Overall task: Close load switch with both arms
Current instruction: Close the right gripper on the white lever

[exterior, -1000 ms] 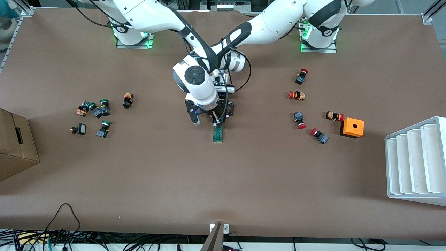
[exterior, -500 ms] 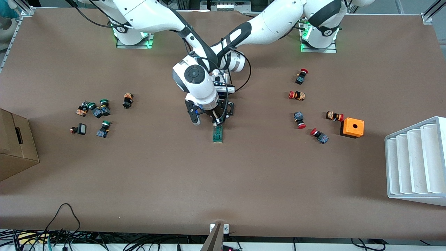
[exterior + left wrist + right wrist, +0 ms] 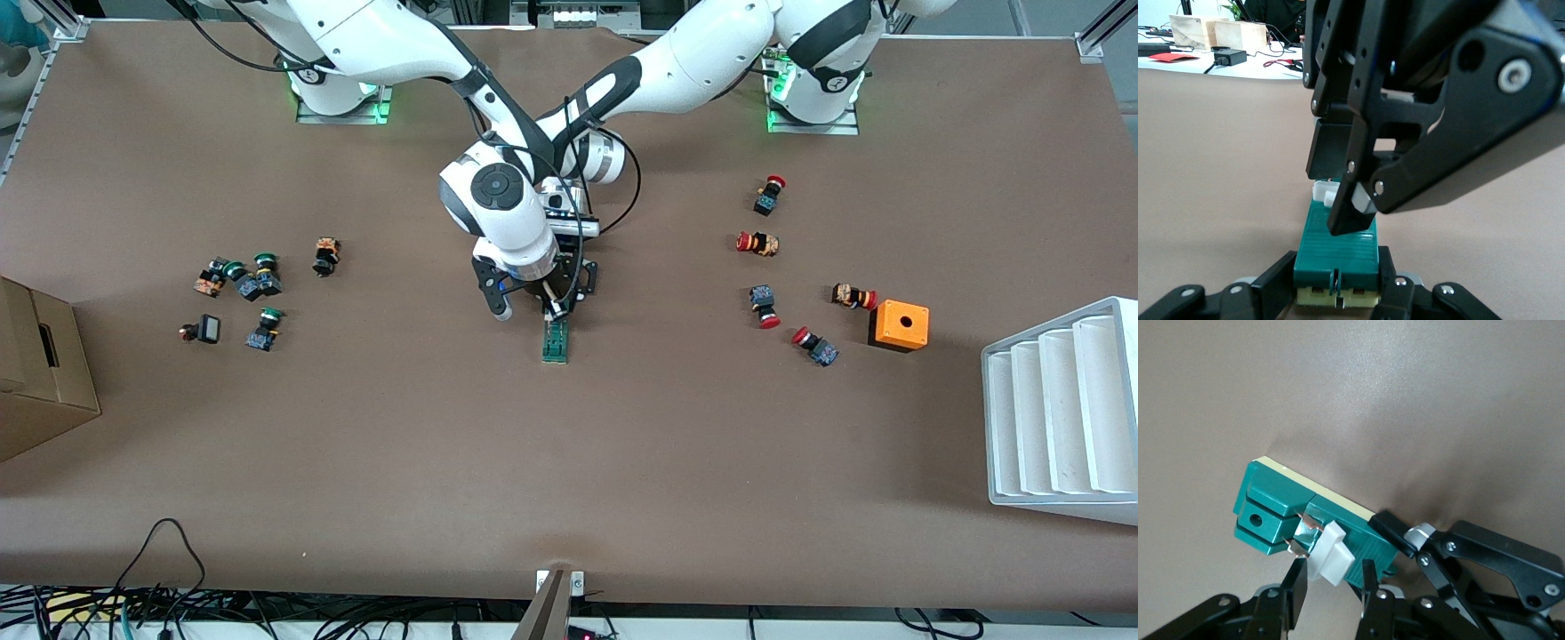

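Observation:
The load switch (image 3: 556, 345), a narrow dark-green block, lies mid-table with its end nearer the front camera free. My left gripper (image 3: 1337, 283) is shut on the other end, a finger (image 3: 1395, 535) pressed to each side. My right gripper (image 3: 1331, 583) hangs just over the switch. Its fingers straddle the white sliding piece (image 3: 1328, 555) along the block's length, with a small gap still showing. In the front view the right gripper (image 3: 551, 313) and the left gripper (image 3: 571, 295) crowd together under the right arm's white wrist (image 3: 498, 209).
Red-capped push buttons (image 3: 763, 307) and an orange box (image 3: 900, 325) lie toward the left arm's end. A white slotted rack (image 3: 1062, 413) stands past them. Green-capped buttons (image 3: 258, 283) and a cardboard box (image 3: 40, 378) are toward the right arm's end.
The right arm's wrist has shifted very slightly. The switch and the left arm have stayed put.

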`<state>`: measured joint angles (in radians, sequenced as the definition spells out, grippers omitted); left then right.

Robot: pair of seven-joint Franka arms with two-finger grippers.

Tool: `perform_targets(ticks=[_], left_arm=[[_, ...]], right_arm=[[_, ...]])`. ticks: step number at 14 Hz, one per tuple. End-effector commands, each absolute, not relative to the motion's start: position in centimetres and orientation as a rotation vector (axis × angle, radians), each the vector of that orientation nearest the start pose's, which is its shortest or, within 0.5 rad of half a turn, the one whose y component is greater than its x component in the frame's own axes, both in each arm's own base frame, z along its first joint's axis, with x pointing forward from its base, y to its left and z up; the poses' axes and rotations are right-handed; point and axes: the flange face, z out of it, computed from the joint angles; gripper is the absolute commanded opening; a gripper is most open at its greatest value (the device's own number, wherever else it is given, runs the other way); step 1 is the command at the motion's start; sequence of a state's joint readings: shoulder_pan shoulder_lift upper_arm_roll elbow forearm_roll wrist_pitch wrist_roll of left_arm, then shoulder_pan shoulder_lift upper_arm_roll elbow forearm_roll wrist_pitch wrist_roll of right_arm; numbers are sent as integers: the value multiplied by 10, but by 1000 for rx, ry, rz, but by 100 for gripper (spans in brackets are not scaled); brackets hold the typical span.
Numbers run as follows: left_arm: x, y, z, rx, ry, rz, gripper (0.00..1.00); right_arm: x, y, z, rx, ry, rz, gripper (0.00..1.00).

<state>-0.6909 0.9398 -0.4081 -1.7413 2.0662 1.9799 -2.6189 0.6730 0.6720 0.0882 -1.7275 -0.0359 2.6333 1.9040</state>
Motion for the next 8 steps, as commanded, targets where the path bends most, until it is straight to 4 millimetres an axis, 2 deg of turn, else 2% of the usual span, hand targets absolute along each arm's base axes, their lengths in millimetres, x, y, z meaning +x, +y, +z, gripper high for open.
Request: perform_targets(ticks=[1,3,8], left_arm=[[351,-538,54,-2722,-120,-1774,47],[351,-538,54,-2723,-122,-1775,47],[351,-538,54,-2723,-122,-1775,47]], right_arm=[[503,472,214,-2447,1546,-68,40],[503,471,212,-2449,1547,-68,38],[508,469,214,-2448,1541,-74,26]])
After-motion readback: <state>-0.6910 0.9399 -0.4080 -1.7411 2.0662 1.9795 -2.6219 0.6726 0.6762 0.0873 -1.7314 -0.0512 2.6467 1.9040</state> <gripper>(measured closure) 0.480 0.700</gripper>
